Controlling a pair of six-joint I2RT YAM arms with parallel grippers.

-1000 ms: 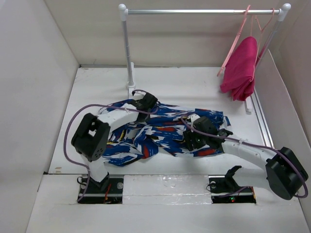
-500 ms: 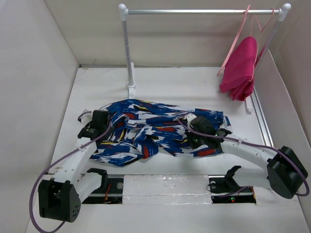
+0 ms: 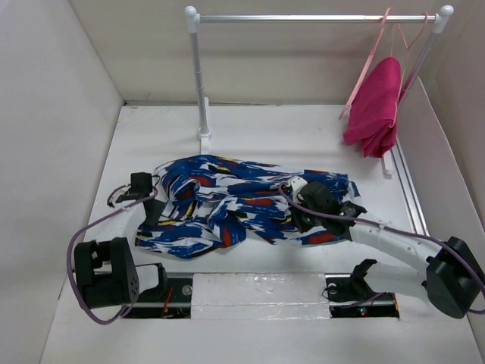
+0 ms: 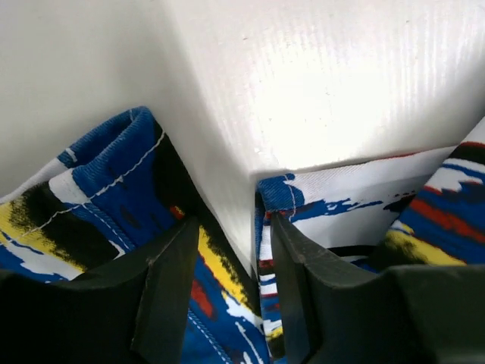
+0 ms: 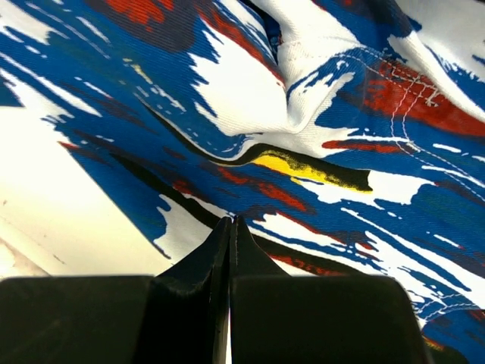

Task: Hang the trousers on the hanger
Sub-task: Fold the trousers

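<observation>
Readable text: none that I can make out in any of my three views.
Trousers (image 3: 227, 203): only an abstract blue, white, red and yellow print; I read no lettering in it, even close up in both wrist views.
Right arm's base plate (image 3: 362, 303): tiny lit dots, too small for me to read.

Trousers (image 3: 227, 205): woven cloth, matt, fine twill rib, raised white topstitching. Table (image 3: 303, 136): white, smooth, faintly speckled, soft sheen; rail (image 3: 318, 17): bright polished metal. Hanger (image 3: 367, 62): thin pink plastic; magenta garment (image 3: 377, 102): soft matt cloth; left gripper (image 4: 231, 224) fingers (image 4: 170, 288): black, matt, plastic-looking.
</observation>
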